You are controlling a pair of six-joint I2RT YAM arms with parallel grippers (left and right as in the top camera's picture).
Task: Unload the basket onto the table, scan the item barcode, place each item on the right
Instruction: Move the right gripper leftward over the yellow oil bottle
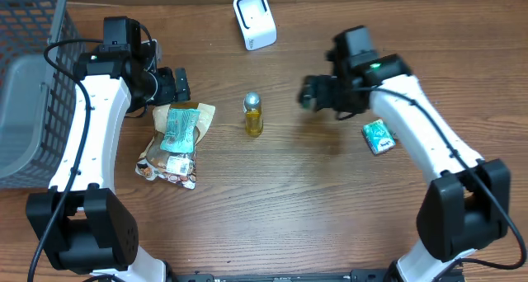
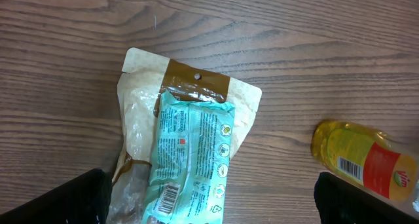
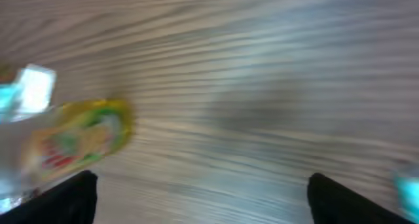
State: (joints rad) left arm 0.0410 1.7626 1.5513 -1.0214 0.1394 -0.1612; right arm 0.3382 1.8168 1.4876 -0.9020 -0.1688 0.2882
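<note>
A teal packet (image 1: 176,126) (image 2: 190,152) lies on a tan pouch (image 2: 196,86), with its barcode (image 2: 171,198) facing up. My left gripper (image 1: 178,86) (image 2: 213,209) hovers open well above the packet's far end, and nothing sits between its fingers. A yellow bottle (image 1: 252,115) (image 2: 366,162) with a silver cap stands upright in the middle of the table, its barcode label showing. My right gripper (image 1: 308,93) (image 3: 209,201) stands open and empty to the right of the bottle (image 3: 78,142); that view is blurred. The white scanner (image 1: 254,20) stands at the back.
A grey wire basket (image 1: 29,76) fills the left edge. A printed snack bag (image 1: 169,163) lies under the pouch's near end. A small teal box (image 1: 379,137) rests beneath the right forearm.
</note>
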